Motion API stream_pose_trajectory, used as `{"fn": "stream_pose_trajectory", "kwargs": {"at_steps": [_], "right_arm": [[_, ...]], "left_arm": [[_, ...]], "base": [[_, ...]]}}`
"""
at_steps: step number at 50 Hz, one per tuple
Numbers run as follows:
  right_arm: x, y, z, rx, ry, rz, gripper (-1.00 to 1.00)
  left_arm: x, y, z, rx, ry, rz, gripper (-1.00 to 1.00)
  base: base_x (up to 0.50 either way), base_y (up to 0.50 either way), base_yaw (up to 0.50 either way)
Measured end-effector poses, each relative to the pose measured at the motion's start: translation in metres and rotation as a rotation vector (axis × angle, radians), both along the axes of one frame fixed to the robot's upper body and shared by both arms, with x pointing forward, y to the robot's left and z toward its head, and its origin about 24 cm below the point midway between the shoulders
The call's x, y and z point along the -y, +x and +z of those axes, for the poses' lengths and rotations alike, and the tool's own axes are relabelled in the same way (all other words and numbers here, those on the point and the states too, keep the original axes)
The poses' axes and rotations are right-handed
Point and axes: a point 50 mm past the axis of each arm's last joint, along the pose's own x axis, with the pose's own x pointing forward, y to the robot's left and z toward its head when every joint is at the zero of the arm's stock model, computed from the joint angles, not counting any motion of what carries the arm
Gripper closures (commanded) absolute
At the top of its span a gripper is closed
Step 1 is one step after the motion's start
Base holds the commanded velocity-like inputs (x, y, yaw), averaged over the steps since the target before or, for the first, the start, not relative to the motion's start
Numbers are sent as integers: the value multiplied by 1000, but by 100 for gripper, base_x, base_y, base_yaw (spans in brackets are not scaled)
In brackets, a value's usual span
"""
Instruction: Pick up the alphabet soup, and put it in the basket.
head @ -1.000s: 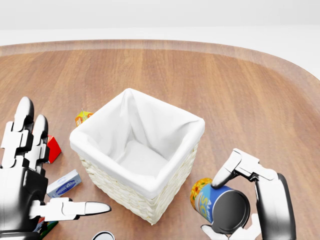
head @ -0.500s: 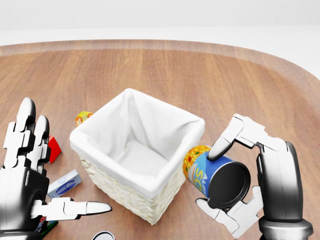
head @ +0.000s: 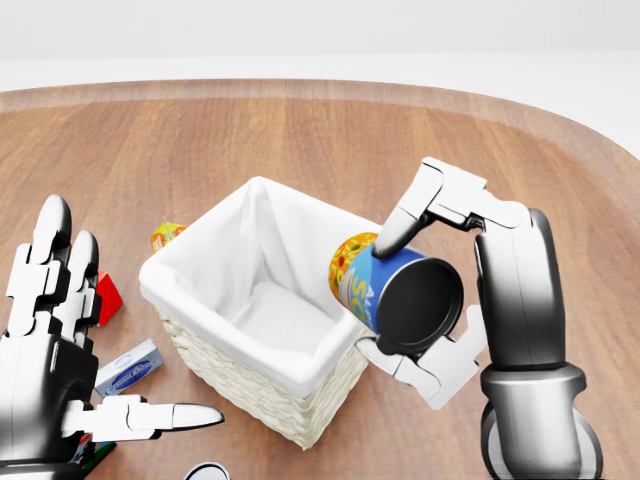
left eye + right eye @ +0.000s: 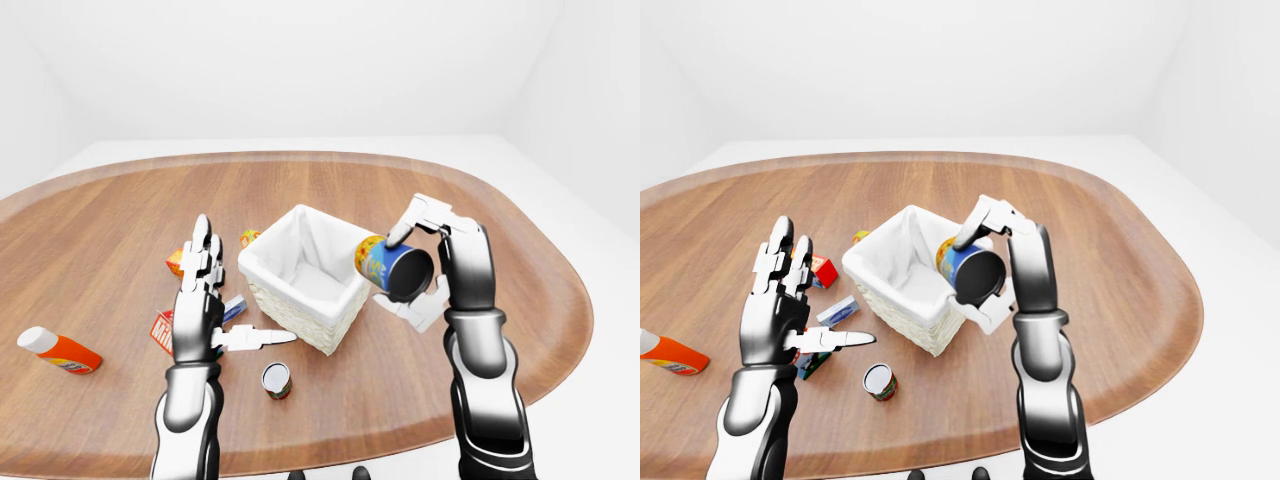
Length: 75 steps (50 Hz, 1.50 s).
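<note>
A wide oval wooden table (image 4: 120,220) fills most of the left-eye view. At its centre sits a white-lined wicker basket (image 3: 262,400), square and open-topped.

The right hand (image 3: 430,290) is at centre right of the head view, fingers closed round the soup can (image 3: 395,290). The can lies on its side in the grip, dark end toward the camera, held in the air with its far end just over the basket's right rim. The left hand (image 3: 55,350) is at lower left, fingers spread wide and upright, holding nothing.

Smaller things lie on the table left of the basket: an orange bottle (image 4: 58,350) at far left of the left-eye view, a red box (image 3: 106,296), a small blue-and-white packet (image 3: 128,368), and a second can (image 4: 276,380) standing below the basket.

Risk, as a judgement: most of the can hangs outside the rim (only its far end is over the liner). Released here, it may strike the rim and roll off across the table, or tip the light basket.

Compared with a second ago, the right hand has carried the can up and to the left, from low beside the basket to its rim. The left hand and basket are unchanged.
</note>
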Motion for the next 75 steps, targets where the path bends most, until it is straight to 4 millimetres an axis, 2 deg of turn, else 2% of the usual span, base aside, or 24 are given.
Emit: {"fn": "stream_pose_trajectory", "kwargs": {"at_steps": [40, 63, 75], "right_arm": [[-41, 51, 3, -48, -87, 74, 100], [-64, 84, 6, -125, -258, 136, 100], [-66, 107, -4, -214, -329, 124, 100]], "left_arm": [[0, 1, -1, -2, 0, 0, -100], [-1, 2, -1, -3, 0, 1, -100], [-1, 2, -1, -3, 0, 1, -100]], "base": [[0, 0, 0], [0, 0, 0], [0, 0, 0]]}}
